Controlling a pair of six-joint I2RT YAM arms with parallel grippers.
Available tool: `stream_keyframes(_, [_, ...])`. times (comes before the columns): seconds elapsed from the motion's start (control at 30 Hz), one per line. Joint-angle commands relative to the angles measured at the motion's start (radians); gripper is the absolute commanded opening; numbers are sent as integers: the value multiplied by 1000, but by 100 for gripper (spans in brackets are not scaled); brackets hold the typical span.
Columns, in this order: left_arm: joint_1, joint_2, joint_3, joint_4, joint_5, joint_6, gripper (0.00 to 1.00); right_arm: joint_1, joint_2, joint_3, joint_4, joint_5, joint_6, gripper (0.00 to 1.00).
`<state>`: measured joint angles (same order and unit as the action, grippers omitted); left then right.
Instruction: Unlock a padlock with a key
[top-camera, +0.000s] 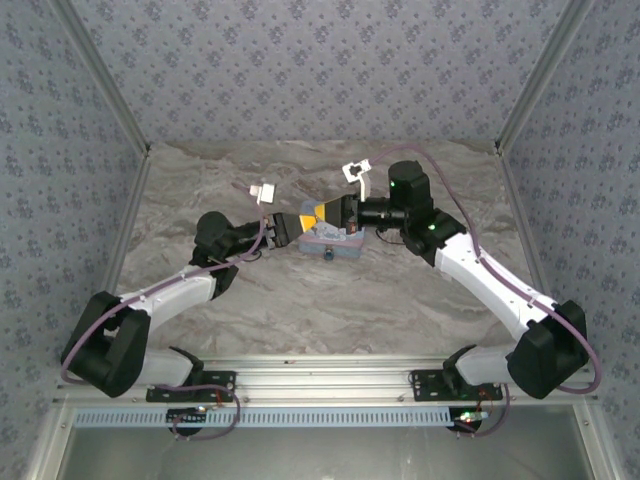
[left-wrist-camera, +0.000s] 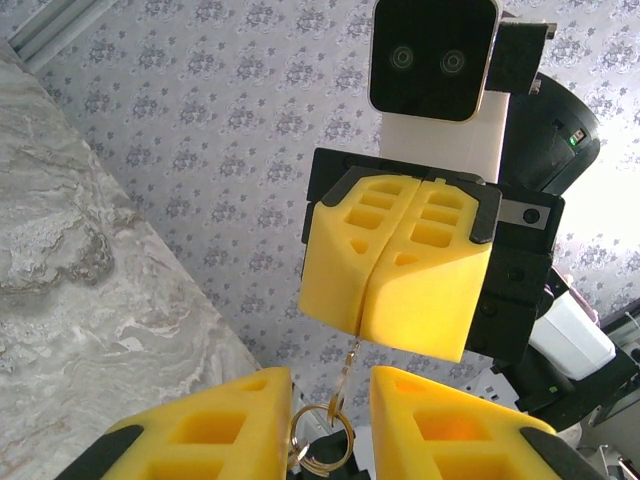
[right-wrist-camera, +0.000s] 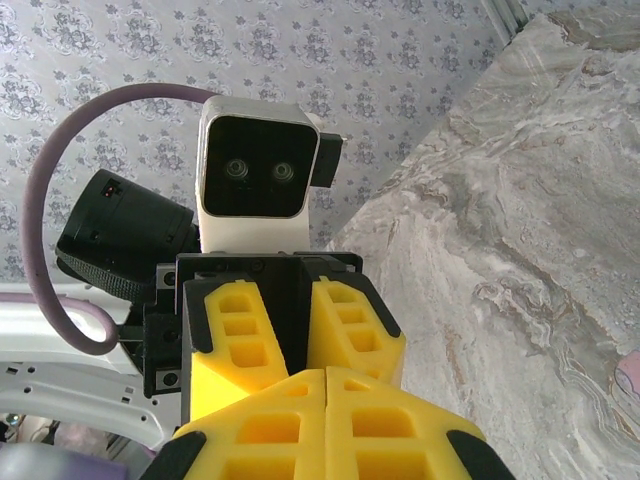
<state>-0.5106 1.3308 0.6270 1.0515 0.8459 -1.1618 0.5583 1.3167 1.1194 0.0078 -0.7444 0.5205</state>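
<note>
while the right tool (left-wrist-camera: 366, 335) pinches the key (left-wrist-camera: 350, 366), the left tool (left-wrist-camera: 330, 388) flanks its ring (left-wrist-camera: 322, 446), whether gripping i cannot tell.

**Left arm** (top-camera: 170, 295): mine, stretched from the near left base forward and inward, toward the middle.
**Left gripper** (left-wrist-camera: 330, 385): my yellow pads (left-wrist-camera: 215, 430) stood apart, with a gap between them.
**Right arm** (top-camera: 490, 275): mine, ran from the near right base inward, wrist turned leftward.
**Right gripper** (right-wrist-camera: 326, 390): my pads were pressed flush together. It faced the left gripper nose to nose, very close.
</note>
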Motion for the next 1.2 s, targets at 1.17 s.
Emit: stream_keyframes(1.17, [10, -113, 58, -317, 34, 234, 0, 4, -9, -18, -58, 97, 22, 27])
